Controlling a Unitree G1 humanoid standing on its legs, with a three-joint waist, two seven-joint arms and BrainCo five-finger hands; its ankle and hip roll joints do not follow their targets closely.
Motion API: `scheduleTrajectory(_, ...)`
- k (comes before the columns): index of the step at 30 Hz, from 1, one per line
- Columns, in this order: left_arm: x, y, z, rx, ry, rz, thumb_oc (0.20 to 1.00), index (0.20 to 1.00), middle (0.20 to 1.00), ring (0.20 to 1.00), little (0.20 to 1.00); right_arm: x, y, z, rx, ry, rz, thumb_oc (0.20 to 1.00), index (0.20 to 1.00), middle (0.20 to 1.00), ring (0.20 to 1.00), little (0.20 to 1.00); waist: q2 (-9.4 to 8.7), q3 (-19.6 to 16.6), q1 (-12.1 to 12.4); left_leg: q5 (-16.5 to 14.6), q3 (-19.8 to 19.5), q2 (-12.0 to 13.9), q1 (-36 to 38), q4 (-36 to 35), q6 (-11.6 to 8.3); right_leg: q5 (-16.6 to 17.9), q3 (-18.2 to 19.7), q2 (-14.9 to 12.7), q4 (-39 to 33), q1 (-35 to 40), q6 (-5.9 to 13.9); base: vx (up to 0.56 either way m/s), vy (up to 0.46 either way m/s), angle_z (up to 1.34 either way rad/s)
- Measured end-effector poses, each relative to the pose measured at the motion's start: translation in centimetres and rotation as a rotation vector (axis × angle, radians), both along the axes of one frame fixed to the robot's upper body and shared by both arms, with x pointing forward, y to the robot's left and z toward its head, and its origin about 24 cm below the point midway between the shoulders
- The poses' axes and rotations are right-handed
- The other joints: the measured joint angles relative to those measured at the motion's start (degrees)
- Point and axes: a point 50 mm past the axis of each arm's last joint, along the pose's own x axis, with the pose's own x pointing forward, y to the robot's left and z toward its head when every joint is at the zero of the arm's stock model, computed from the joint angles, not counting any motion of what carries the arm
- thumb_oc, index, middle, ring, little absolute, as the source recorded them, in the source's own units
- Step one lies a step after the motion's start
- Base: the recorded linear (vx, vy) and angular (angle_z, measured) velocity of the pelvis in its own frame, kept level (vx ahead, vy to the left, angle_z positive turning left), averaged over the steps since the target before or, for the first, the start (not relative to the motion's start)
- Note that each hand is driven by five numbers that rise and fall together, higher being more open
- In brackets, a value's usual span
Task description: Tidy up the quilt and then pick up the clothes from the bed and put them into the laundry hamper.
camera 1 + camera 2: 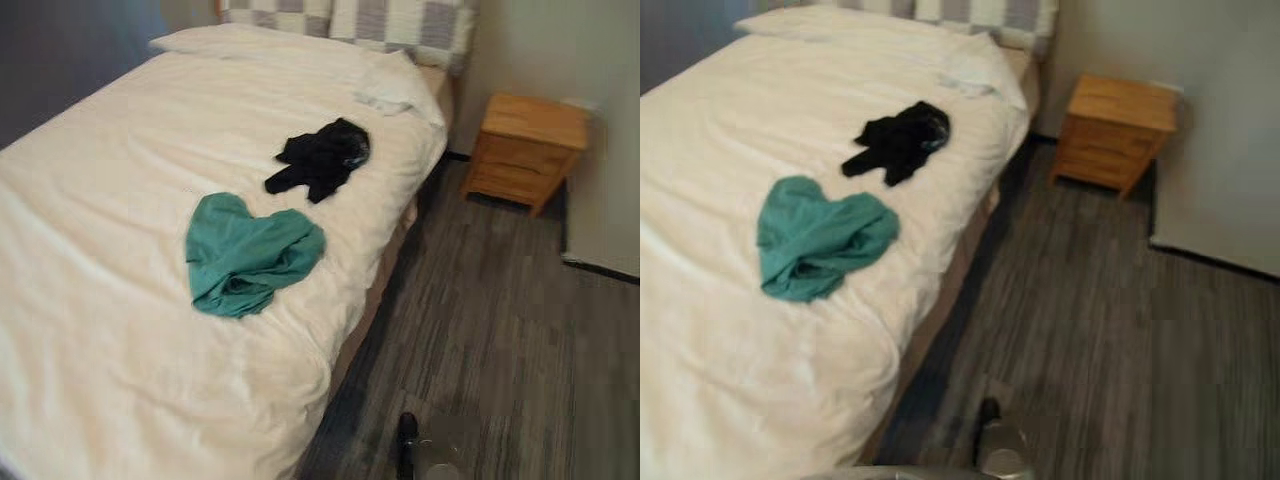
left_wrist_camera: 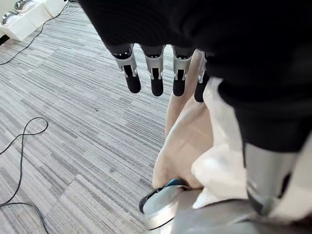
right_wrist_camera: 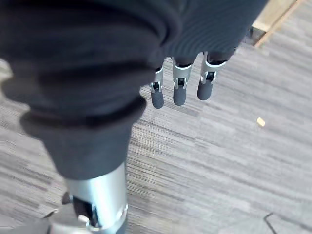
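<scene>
A cream quilt (image 1: pixel 120 230) lies spread flat over the bed. On it lies a crumpled teal garment (image 1: pixel 245 255) near the right side, and a black garment (image 1: pixel 322 157) sits farther up toward the pillows. In the left wrist view my left hand (image 2: pixel 155 73) hangs over the grey floor beside the quilt's hanging edge (image 2: pixel 214 161), fingers straight and empty. In the right wrist view my right hand (image 3: pixel 179 85) hangs above the floor, fingers relaxed, holding nothing.
A white pillow (image 1: pixel 270 45) lies at the head of the bed before checked pillows (image 1: pixel 390 20). A wooden nightstand (image 1: pixel 525 145) stands right of the bed against the wall. Grey striped floor (image 1: pixel 500 330) runs along the bed's right side.
</scene>
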Motion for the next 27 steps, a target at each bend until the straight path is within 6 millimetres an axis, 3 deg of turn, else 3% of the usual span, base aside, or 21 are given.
scheduleTrajectory(1, -0.7, 0.9, 0.2, 0.022, 0.014, 0.003, 1.000, 1.000, 1.000, 1.000, 1.000, -0.8, 0.7, -0.2, 0.015, 0.017, -0.007, 1.000, 1.000, 1.000, 1.000, 1.000, -3.17, -0.95, -0.29, 1.16, -0.94, -1.16, -1.06, 3.61, 0.44, -2.47, 2.00, -0.03, -0.34, 0.66, 0.31, 0.03, -0.276, -1.32)
scheduleTrajectory(2, -1.0, 1.0, 0.3, 0.030, 0.018, 0.014, 1.000, 1.000, 1.000, 1.000, 1.000, -0.4, 0.7, -0.2, 0.015, 0.003, -0.004, 1.000, 1.000, 1.000, 1.000, 1.000, -4.07, -0.86, 0.24, 2.41, -4.10, -0.75, -2.56, 6.86, 0.79, -3.22, 3.94, 1.86, -2.73, 1.23, 1.35, 0.00, -0.177, -0.88)
scheduleTrajectory(3, -1.3, 0.8, 0.3, 0.028, 0.015, 0.021, 1.000, 1.000, 1.000, 1.000, 1.000, 0.1, 0.7, -0.2, 0.015, -0.014, 0.001, 1.000, 1.000, 1.000, 1.000, 1.000, -5.05, -1.38, 0.41, 2.08, -7.67, -1.78, -3.85, 8.18, 1.85, -0.54, 6.69, 3.33, -6.21, 1.53, 1.46, 0.08, -0.105, -1.84)
scheduleTrajectory(4, -1.0, -0.6, -0.1, -0.007, -0.008, 0.059, 1.000, 1.000, 1.000, 1.000, 1.000, 2.3, 0.0, 0.1, 0.000, -0.093, 0.042, 1.000, 1.000, 1.000, 1.000, 1.000, -4.97, -1.44, 2.07, -3.27, -16.98, -9.04, -4.72, 6.49, 1.26, 5.57, 13.67, 6.15, -15.59, 2.30, -0.72, 0.07, -0.063, -1.86)
scheduleTrajectory(5, -0.6, -0.6, -0.1, -0.005, -0.018, 0.070, 1.000, 1.000, 1.000, 1.000, 1.000, 3.0, -0.2, 0.3, -0.003, -0.116, 0.060, 1.000, 1.000, 1.000, 1.000, 1.000, -4.94, -1.32, 1.94, -6.00, -20.93, -13.43, -5.93, 4.74, 1.55, 9.66, 15.85, 7.04, -19.72, 3.04, -0.56, 0.05, -0.013, -1.84)
scheduleTrajectory(6, -0.2, -0.6, -0.1, -0.008, -0.029, 0.072, 1.000, 1.000, 1.000, 1.000, 1.000, 3.4, -0.5, 0.4, -0.011, -0.126, 0.074, 1.000, 1.000, 1.000, 1.000, 1.000, -5.11, -0.99, 1.80, -7.69, -25.35, -17.33, -6.97, 2.80, 3.08, 12.00, 17.81, 7.13, -22.36, 3.36, -0.16, 0.00, 0.062, -1.26)
scheduleTrajectory(7, -0.1, -0.6, -0.1, -0.021, -0.034, 0.074, 1.000, 1.000, 1.000, 1.000, 1.000, 4.2, -0.7, 0.5, -0.015, -0.153, 0.091, 1.000, 1.000, 1.000, 1.000, 1.000, -5.02, 0.23, 2.30, -9.00, -30.37, -23.12, -8.49, -1.39, 5.19, 14.03, 21.81, 7.66, -26.47, 4.52, 1.05, -0.04, 0.097, -1.24)
scheduleTrajectory(9, 0.1, -0.7, -0.2, -0.052, -0.046, 0.089, 1.000, 1.000, 1.000, 1.000, 1.000, 5.1, -0.4, 0.6, -0.009, -0.175, 0.109, 1.000, 1.000, 1.000, 1.000, 1.000, -5.35, 2.46, 3.49, -9.64, -36.49, -29.78, -9.10, -11.37, 7.31, 15.19, 27.05, 8.09, -28.40, 4.72, 2.55, -0.10, 0.121, -1.43)
scheduleTrajectory(10, 0.2, -0.8, -0.2, -0.060, -0.051, 0.096, 1.000, 1.000, 1.000, 1.000, 1.000, 5.3, -0.3, 0.6, -0.006, -0.179, 0.107, 1.000, 1.000, 1.000, 1.000, 1.000, -5.05, 2.94, 3.51, -9.17, -37.17, -31.13, -10.23, -13.80, 7.90, 14.04, 26.82, 8.30, -28.40, 4.14, 4.12, -0.10, 0.107, -1.18)
scheduleTrajectory(11, 0.5, -1.9, -0.4, -0.091, -0.056, 0.090, 1.000, 1.000, 1.000, 1.000, 1.000, 5.3, -0.7, 0.7, -0.017, -0.175, 0.109, 1.000, 1.000, 1.000, 1.000, 1.000, -1.54, 3.15, 3.58, -6.98, -37.87, -27.92, -13.09, -14.75, 11.10, 9.23, 25.03, 10.86, -27.64, 3.68, 9.93, -0.06, 0.101, -0.91)
scheduleTrajectory(12, 1.4, -3.0, -0.6, -0.118, -0.080, 0.088, 1.000, 1.000, 1.000, 1.000, 1.000, 5.9, -0.7, 0.8, -0.024, -0.177, 0.111, 1.000, 1.000, 1.000, 1.000, 1.000, 2.49, 3.95, 4.90, -1.86, -34.46, -23.58, -14.21, -14.19, 14.02, 7.87, 21.83, 13.51, -18.96, 0.93, 6.79, -0.03, 0.138, -0.90)
scheduleTrajectory(13, 2.1, -3.3, -0.6, -0.131, -0.109, 0.072, 1.000, 1.000, 1.000, 1.000, 1.000, 5.1, -0.1, 0.5, -0.011, -0.148, 0.104, 1.000, 1.000, 1.000, 1.000, 1.000, 3.42, 3.19, 4.80, -1.50, -32.00, -21.63, -13.49, -17.37, 14.47, 4.49, 18.83, 11.28, -6.05, -1.63, 4.22, 0.01, 0.115, -0.62)
scheduleTrajectory(14, 2.2, -3.0, -0.6, -0.124, -0.113, 0.064, 1.000, 1.000, 1.000, 1.000, 1.000, 4.7, 0.1, 0.4, -0.009, -0.136, 0.092, 1.000, 1.000, 1.000, 1.000, 1.000, 2.96, 2.93, 4.65, -1.56, -31.16, -21.63, -12.66, -19.01, 13.88, 2.56, 18.43, 9.03, -3.79, -1.04, 4.86, 0.04, 0.062, -0.43)
scheduleTrajectory(15, 2.3, -1.5, -0.4, -0.084, -0.113, 0.049, 1.000, 1.000, 1.000, 1.000, 1.000, 3.1, 0.8, 0.0, -0.001, -0.102, 0.001, 1.000, 1.000, 1.000, 1.000, 1.000, -0.71, 2.52, 4.70, -0.04, -29.65, -23.28, -10.86, -21.85, 9.71, 1.44, 18.49, 4.15, -12.65, 4.89, 5.90, 0.04, 0.000, -0.23)
scheduleTrajectory(17, 3.1, -1.4, -0.4, -0.066, -0.126, 0.061, 1.000, 1.000, 1.000, 1.000, 1.000, 2.2, 0.9, -0.1, -0.004, -0.081, -0.035, 1.000, 1.000, 1.000, 1.000, 1.000, -1.01, 1.72, 4.51, 0.10, -29.46, -20.87, -10.27, -22.12, 8.66, 3.10, 17.81, 5.78, -21.43, 9.31, 7.86, 0.05, -0.040, -0.24)
scheduleTrajectory(19, 3.5, -0.9, -0.3, -0.047, -0.139, 0.073, 1.000, 1.000, 1.000, 1.000, 1.000, 0.9, 0.9, -0.2, -0.003, -0.048, -0.020, 1.000, 1.000, 1.000, 1.000, 1.000, -1.61, 0.63, 4.62, 1.84, -29.49, -19.51, -10.32, -22.69, 6.69, 4.95, 16.24, 6.69, -24.08, 10.39, 7.12, 0.03, -0.057, 0.00)
scheduleTrajectory(22, 3.9, -0.5, -0.2, -0.035, -0.162, 0.064, 1.000, 1.000, 1.000, 1.000, 1.000, 0.2, 0.8, -0.2, -0.004, -0.053, -0.026, 1.000, 1.000, 1.000, 1.000, 1.000, -2.74, -0.51, 4.76, 1.90, -29.47, -19.39, -10.46, -22.17, 6.61, 4.95, 15.19, 6.71, -25.85, 11.31, 7.12, 0.00, -0.036, 0.17)
scheduleTrajectory(27, 4.1, 0.3, 0.0, -0.017, -0.166, -0.008, 1.000, 1.000, 1.000, 1.000, 1.000, 1.5, 1.1, -0.2, 0.020, -0.134, -0.032, 1.000, 1.000, 1.000, 1.000, 1.000, -3.96, -2.36, 4.81, 1.98, -29.11, -19.54, -11.28, -22.70, 6.77, 5.01, 15.29, 6.34, -27.50, 11.91, 7.22, 0.03, -0.029, -0.02)
